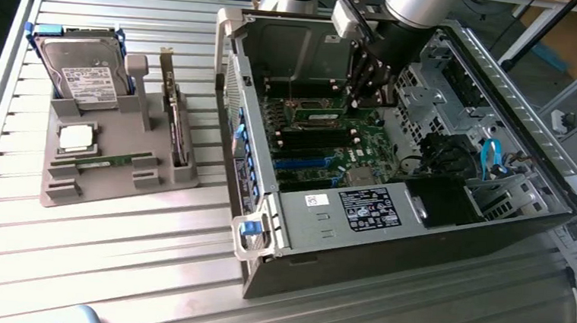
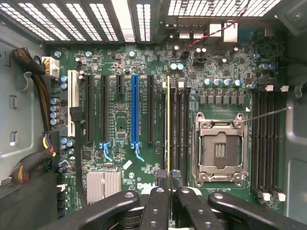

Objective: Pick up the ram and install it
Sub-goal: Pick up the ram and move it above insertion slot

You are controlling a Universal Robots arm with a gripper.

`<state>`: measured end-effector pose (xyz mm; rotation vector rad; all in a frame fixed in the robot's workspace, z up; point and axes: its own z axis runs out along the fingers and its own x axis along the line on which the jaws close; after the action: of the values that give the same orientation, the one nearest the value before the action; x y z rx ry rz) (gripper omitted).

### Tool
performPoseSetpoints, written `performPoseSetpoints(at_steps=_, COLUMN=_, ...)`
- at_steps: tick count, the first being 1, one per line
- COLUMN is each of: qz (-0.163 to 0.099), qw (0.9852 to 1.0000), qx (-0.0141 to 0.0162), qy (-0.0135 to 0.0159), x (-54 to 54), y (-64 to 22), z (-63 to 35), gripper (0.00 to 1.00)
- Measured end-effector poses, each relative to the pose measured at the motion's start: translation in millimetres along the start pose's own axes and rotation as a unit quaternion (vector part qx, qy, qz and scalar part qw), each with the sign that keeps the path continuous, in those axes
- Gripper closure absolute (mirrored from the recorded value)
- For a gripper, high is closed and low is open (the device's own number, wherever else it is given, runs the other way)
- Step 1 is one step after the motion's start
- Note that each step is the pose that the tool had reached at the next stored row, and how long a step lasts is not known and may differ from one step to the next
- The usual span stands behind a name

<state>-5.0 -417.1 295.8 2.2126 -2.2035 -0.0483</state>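
the ram [image 2: 168, 124] appears in the wrist view edge-on, as a thin yellowish strip running straight out from between the two fingers [image 2: 156, 206]. the fingers are closed on it, one on each flat side, and grip it at its near end. the strip lies lengthwise in line with the group of dark memory slots [image 2: 180, 129], directly over them. these slots are between the long blue slot [image 2: 135, 110] and the open processor socket [image 2: 220, 146] on the motherboard [image 2: 120, 62]. i cannot tell if the ram's lower edge touches a slot or hangs just above it.

in the exterior view the gripper [image 1: 362, 98] reaches down into the open computer case [image 1: 291, 276], with its tips near the board. the case lies on its side on the ribbed metal desk [image 1: 109, 256]. at the exterior view's left, well apart from the case, a gray holder [image 1: 114, 187] carries a hard drive [image 1: 87, 71] and an upright card [image 1: 174, 123].
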Motion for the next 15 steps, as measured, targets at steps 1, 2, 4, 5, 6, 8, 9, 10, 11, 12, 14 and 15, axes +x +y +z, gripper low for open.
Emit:
performPoseSetpoints(at_steps=1, qz=0.000, qw=1.0000, qx=0.0000, qy=0.0000, x=0.0, y=0.0, z=1.3, gripper=0.88)
performPoseSetpoints(at_steps=2, qz=0.000, qw=1.0000, qx=0.0000, qy=0.0000, x=0.0, y=-0.1, z=2.7, gripper=0.88)
performPoseSetpoints(at_steps=4, qz=0.000, qw=1.0000, qx=0.0000, qy=0.0000, x=0.1, y=-0.2, z=5.1, gripper=0.88)
performPoseSetpoints(at_steps=5, qz=0.000, qw=1.0000, qx=0.0000, qy=0.0000, x=0.1, y=-0.2, z=6.2, gripper=0.88)
performPoseSetpoints(at_steps=6, qz=0.001, qw=1.0000, qx=0.0000, qy=0.0000, x=0.1, y=-0.2, z=7.0, gripper=0.88)
performPoseSetpoints(at_steps=8, qz=0.002, qw=1.0000, qx=0.0000, qy=0.0000, x=0.1, y=-0.3, z=8.0, gripper=0.88)
performPoseSetpoints(at_steps=9, qz=0.003, qw=1.0000, qx=0.0000, qy=0.0000, x=0.1, y=-0.3, z=8.0, gripper=0.88)
performPoseSetpoints(at_steps=10, qz=0.003, qw=1.0000, qx=0.0000, qy=0.0001, x=0.1, y=-0.3, z=8.0, gripper=0.88)
performPoseSetpoints(at_steps=11, qz=0.003, qw=1.0000, qx=0.0000, qy=0.0000, x=0.1, y=-0.3, z=8.0, gripper=0.88)
performPoseSetpoints(at_steps=12, qz=0.003, qw=1.0000, qx=0.0000, qy=0.0000, x=0.1, y=-0.3, z=8.1, gripper=0.88)
performPoseSetpoints(at_steps=14, qz=0.003, qw=1.0000, qx=0.0001, qy=-0.0003, x=0.0, y=-0.3, z=8.7, gripper=0.88)
performPoseSetpoints(at_steps=15, qz=0.003, qw=1.0000, qx=0.0001, qy=-0.0003, x=0.1, y=-0.3, z=9.6, gripper=0.88)
